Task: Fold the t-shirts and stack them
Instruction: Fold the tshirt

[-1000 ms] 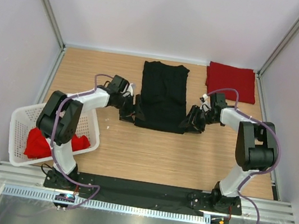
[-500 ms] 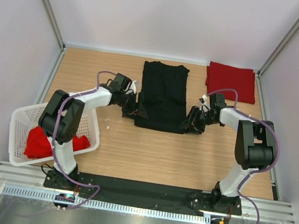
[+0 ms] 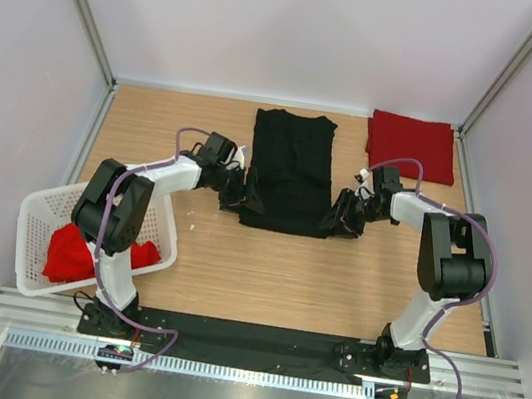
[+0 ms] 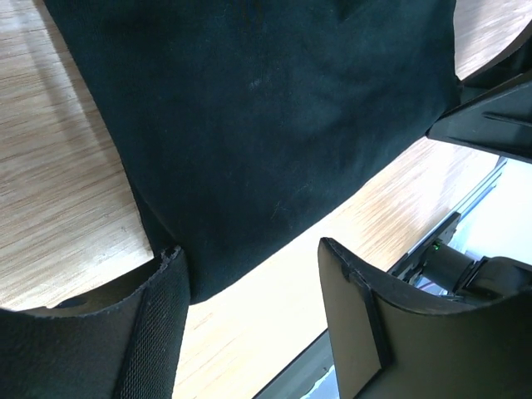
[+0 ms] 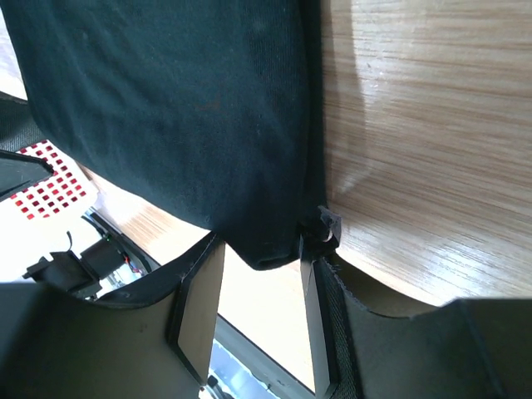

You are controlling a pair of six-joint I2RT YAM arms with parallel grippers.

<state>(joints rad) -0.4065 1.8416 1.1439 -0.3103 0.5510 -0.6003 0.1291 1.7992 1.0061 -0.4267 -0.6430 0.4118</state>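
Table [image 3: 285,273]: light wood, fine grain lines running side to side.
Black t-shirt [image 3: 292,163], centre toward 12 o'clock: plain black, no print.
Folded red t-shirt [image 3: 411,145], 1 o'clock: plain bright red.
Basket [image 3: 41,215], 8 o'clock: white lattice. The crumpled red t-shirt [image 3: 69,258] in it is the same bright red.
My left arm [image 3: 163,178] and right arm [image 3: 411,207]: white links, black joints, purple cables [image 3: 399,161].
My left gripper [image 4: 249,258] and right gripper [image 5: 258,249]: black fingers, dull khaki inner faces.
Walls [image 3: 293,32]: pale grey-white.
Base plate [image 3: 254,337], 6 o'clock: black.
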